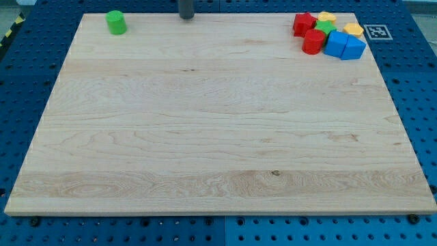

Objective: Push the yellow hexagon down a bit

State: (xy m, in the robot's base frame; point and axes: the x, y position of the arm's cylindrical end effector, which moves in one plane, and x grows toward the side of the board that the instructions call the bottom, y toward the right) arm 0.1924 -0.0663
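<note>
Two yellow blocks sit in a tight cluster at the view's top right. One yellow block [327, 16] is at the cluster's top; the other yellow block [354, 29] is at its right. I cannot tell which one is the hexagon. My tip [186, 18] stands at the board's top edge, left of centre. It is far to the left of the cluster and touches no block.
The cluster also holds a red block [304, 24], a green block [326, 28], a red cylinder [314, 42] and two blue blocks [336, 43] [354, 48]. A green cylinder [117, 22] stands alone at the top left. The wooden board [218, 137] lies on a blue pegboard.
</note>
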